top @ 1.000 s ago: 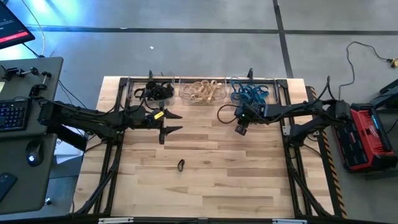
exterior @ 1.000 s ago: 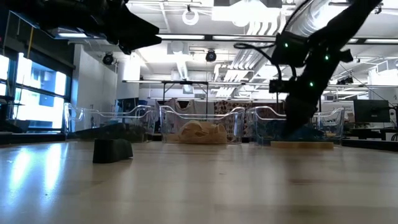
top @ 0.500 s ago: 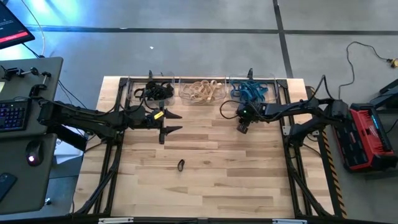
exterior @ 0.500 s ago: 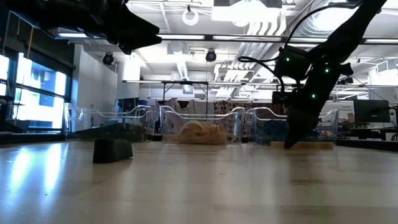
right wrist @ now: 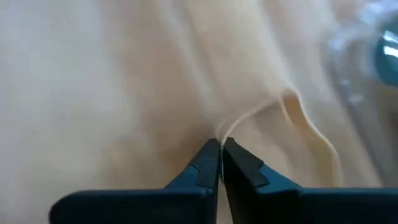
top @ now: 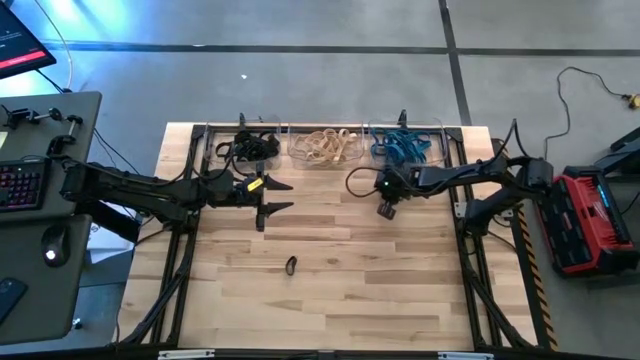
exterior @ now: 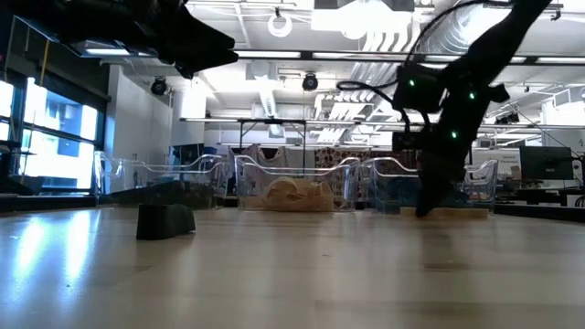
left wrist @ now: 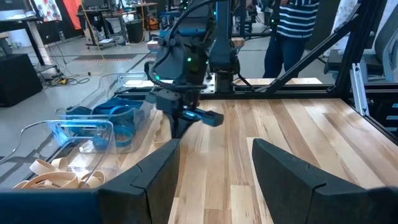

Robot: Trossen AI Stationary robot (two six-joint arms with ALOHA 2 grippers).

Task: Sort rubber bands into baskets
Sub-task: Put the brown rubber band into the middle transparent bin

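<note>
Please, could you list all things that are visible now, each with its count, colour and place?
baskets: three, clear, in a row at the table's far edge.
black bands: several, left basket.
tan bands: several, middle basket.
blue bands: several, right basket.
loose black band: one, mid-table.
tan band: one, pinched by right tool.
table: one, light wood.
left tool: open, above table near black basket.
right tool: shut on tan band, before blue basket.

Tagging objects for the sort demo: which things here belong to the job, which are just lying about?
Job:
- three baskets at the table's far edge, holding black, tan, blue bands
- tan rubber band, pinched by the shut right gripper
- black rubber band, loose mid-table
- left gripper, open, waiting

Lying about:
- keyboard, mouse
- red case
</note>
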